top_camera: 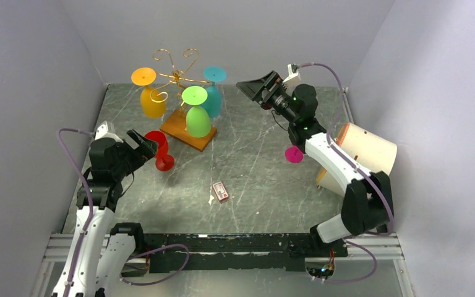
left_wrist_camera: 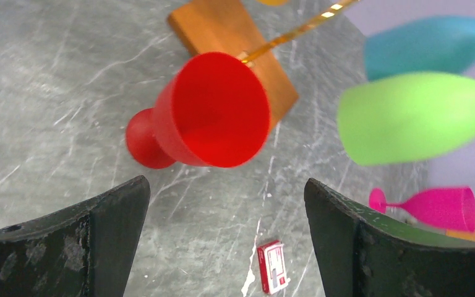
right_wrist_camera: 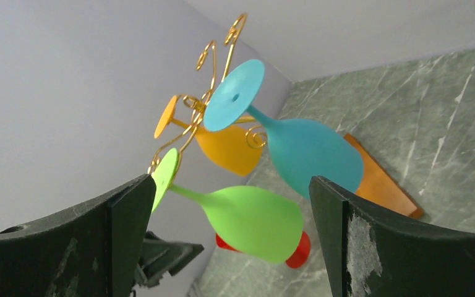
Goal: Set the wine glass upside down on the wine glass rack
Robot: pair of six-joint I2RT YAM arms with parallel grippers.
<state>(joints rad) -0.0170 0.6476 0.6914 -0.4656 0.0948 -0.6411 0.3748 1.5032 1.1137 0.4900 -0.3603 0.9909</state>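
The right gripper (top_camera: 245, 85) is raised beside the wine glass rack (top_camera: 174, 75), jaws apart and empty. The teal wine glass (top_camera: 212, 100) hangs inverted on the rack with the orange glass (top_camera: 153, 103) and the green glass (top_camera: 198, 121). The left gripper (top_camera: 146, 144), jaws apart, faces the red wine glass (top_camera: 160, 153).

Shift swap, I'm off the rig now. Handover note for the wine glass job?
Left gripper: open, empty, aimed at the red glass on the table.
Right gripper: open, empty, raised beside the wine glass rack.
Done: orange glass, green glass and teal glass hang upside down on it.
Left: red glass, plus pink glass standing upright.
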